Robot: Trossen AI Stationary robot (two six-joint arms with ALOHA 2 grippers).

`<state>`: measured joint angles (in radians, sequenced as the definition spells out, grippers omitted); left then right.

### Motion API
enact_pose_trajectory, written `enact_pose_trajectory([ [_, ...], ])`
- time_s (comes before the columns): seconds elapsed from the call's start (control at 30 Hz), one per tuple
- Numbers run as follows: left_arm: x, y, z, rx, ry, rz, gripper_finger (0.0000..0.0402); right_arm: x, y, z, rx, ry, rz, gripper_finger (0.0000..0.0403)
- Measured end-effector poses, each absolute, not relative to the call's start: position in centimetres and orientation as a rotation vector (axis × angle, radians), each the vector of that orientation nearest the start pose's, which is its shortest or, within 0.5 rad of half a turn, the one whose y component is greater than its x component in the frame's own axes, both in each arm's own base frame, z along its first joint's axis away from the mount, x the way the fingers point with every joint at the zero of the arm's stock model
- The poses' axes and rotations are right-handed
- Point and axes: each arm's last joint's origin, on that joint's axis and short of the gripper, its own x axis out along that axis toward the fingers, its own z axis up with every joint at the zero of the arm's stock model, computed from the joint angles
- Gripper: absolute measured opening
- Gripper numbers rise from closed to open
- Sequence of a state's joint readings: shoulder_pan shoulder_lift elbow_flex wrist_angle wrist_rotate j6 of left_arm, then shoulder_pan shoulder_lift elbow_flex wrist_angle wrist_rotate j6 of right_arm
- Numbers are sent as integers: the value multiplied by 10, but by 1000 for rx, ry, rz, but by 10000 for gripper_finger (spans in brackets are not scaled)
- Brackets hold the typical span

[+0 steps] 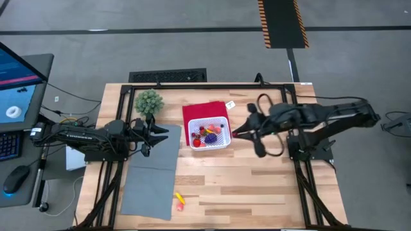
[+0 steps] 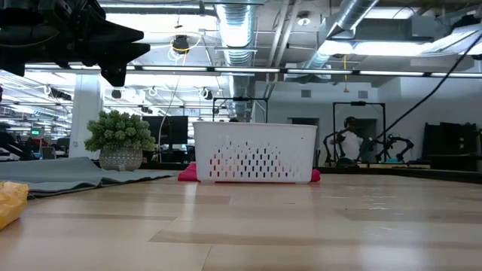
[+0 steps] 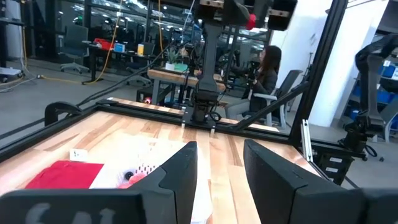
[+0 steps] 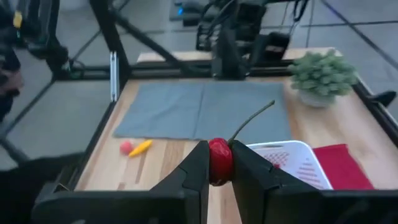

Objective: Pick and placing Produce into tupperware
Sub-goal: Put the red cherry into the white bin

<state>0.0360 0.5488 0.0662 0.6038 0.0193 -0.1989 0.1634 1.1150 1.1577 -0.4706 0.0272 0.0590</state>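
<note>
Red cherry (image 4: 219,160), stemmed: clamped in right claw (image 4: 219,169), just beside white latticed basket (image 1: 210,134). Left claw (image 3: 217,168): held apart, empty, beyond basket's far side.

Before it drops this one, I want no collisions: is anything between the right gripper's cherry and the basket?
Nothing visible. The right gripper holds the red cherry just beside the white basket, whose top is open.

place: robotics lab | cues: exposed ceiling ducts (image 2: 233,30); other arm rigs (image 3: 205,74); monitor (image 1: 16,86)
</note>
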Motion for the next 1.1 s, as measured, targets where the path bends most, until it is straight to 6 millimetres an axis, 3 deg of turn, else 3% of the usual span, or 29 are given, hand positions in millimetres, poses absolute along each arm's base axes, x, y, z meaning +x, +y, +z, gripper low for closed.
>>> enact_pose_trajectory([
  [0.23, 136, 4, 192, -195, -123, 5, 121, 192, 32, 361, 75, 375, 120, 79],
  [0.47, 136, 4, 192, -195, -123, 5, 121, 165, 37, 326, 165, 294, 166, 79],
  [0.67, 136, 4, 192, -195, -124, 5, 121, 158, 45, 286, 259, 227, 225, 79],
  [0.93, 136, 4, 192, -195, -124, 5, 121, 157, 52, 210, 449, 181, 187, 79],
  [1.1, 135, 5, 193, -196, -134, 10, 121, 153, 43, 200, 683, -2, 113, 79],
])
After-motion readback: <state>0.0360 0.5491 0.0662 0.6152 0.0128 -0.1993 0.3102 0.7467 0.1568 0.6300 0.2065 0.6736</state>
